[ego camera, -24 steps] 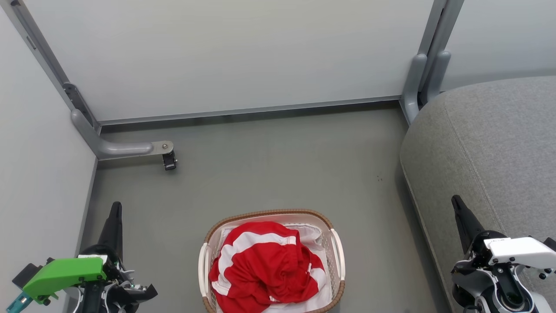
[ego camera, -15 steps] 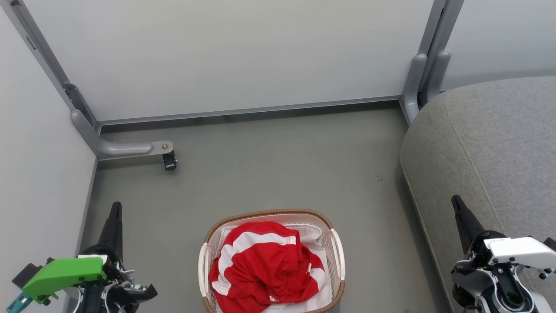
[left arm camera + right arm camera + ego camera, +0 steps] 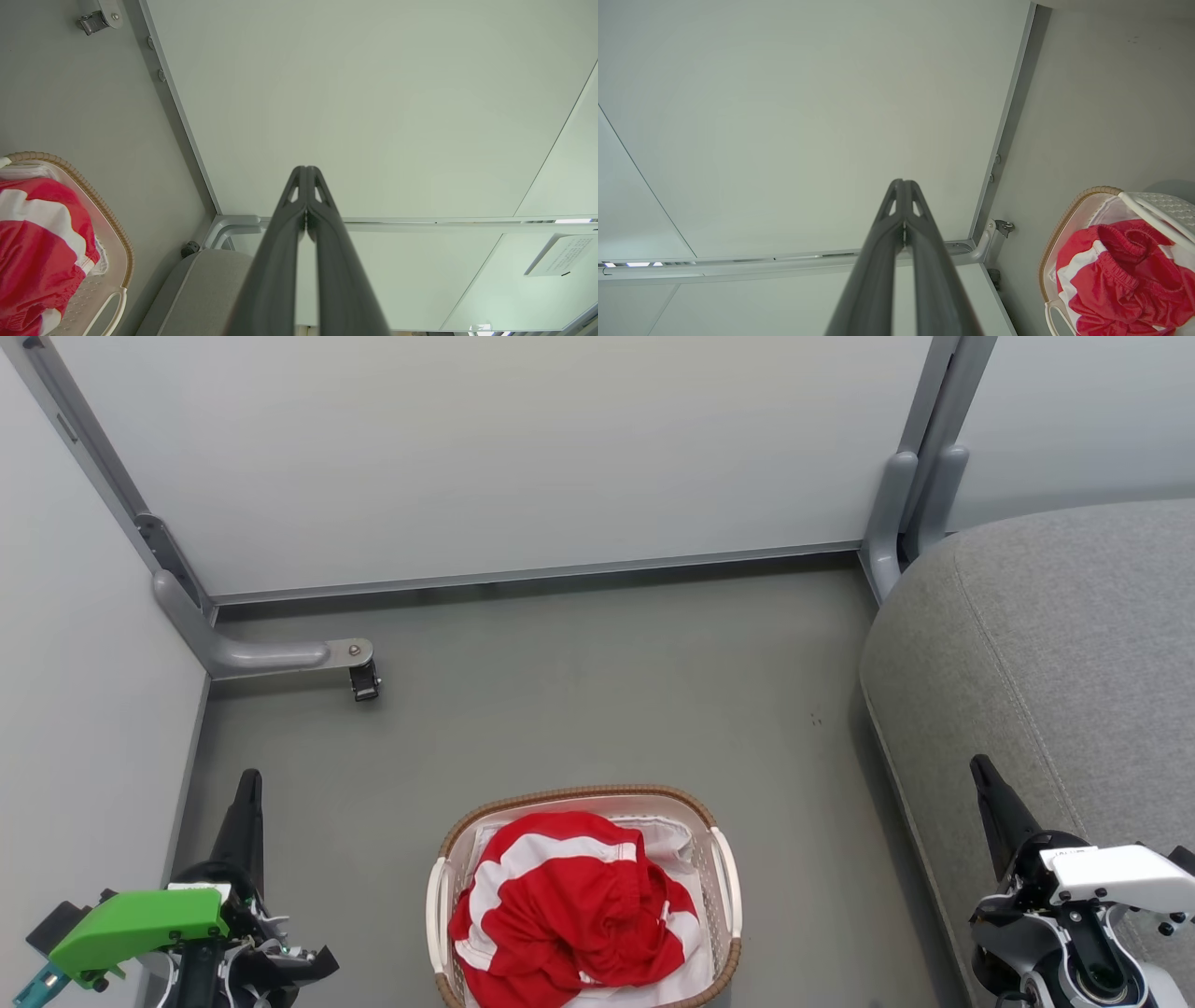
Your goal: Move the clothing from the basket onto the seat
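Note:
The red clothing (image 3: 569, 910) with white stripes lies crumpled in the white basket (image 3: 724, 873) with a brown woven rim, on the floor at the bottom centre of the head view. The grey seat (image 3: 1055, 644) fills the right side. My left gripper (image 3: 248, 779) stands at the lower left, left of the basket, shut and empty. My right gripper (image 3: 980, 767) stands at the lower right over the seat's edge, shut and empty. The left wrist view shows the left gripper (image 3: 306, 169), the clothing (image 3: 37, 242) and the basket (image 3: 114, 233). In the right wrist view are the right gripper (image 3: 902, 182), the clothing (image 3: 1120, 275) and the basket (image 3: 1064, 219).
Pale partition walls (image 3: 485, 448) enclose the grey floor (image 3: 597, 691) at the back and left. A grey partition foot with a black caster (image 3: 363, 681) juts onto the floor at the left. Grey posts (image 3: 896, 513) stand by the seat's back corner.

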Robot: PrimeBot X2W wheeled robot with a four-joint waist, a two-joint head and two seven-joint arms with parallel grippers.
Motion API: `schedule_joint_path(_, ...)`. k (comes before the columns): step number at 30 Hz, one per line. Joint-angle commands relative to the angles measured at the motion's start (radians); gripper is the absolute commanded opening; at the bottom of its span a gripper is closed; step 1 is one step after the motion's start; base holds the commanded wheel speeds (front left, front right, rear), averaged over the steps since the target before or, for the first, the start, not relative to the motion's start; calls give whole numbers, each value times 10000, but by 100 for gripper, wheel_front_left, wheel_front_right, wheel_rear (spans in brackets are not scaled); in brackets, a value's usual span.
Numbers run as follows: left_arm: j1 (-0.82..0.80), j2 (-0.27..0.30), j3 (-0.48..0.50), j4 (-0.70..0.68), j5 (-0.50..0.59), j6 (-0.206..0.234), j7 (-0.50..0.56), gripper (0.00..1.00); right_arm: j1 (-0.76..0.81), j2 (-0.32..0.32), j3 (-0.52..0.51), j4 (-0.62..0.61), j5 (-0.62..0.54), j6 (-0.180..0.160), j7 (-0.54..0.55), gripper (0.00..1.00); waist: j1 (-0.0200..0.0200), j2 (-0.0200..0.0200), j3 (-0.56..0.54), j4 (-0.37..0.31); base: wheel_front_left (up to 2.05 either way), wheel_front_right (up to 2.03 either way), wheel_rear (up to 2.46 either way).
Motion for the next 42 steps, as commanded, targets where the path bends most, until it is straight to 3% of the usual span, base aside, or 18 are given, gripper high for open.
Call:
schedule_joint_path(1, -100, 3, 7, -14, -32, -47, 23, 0, -86, -32, 1, 26, -6, -4, 15, 0, 0, 0, 0, 0, 0, 0, 0)
schedule_joint_path(41, -100, 3, 7, -14, -32, -47, 23, 0, -87, -32, 1, 26, -6, -4, 14, 0, 0, 0, 0, 0, 0, 0, 0)
schedule_joint_path(42, 0, 0, -1, 0, 0, 0, -1, 100, 0, 0, 1, 0, -1, 0, -1, 100, 0, 0, 0, 0, 0, 0, 0)
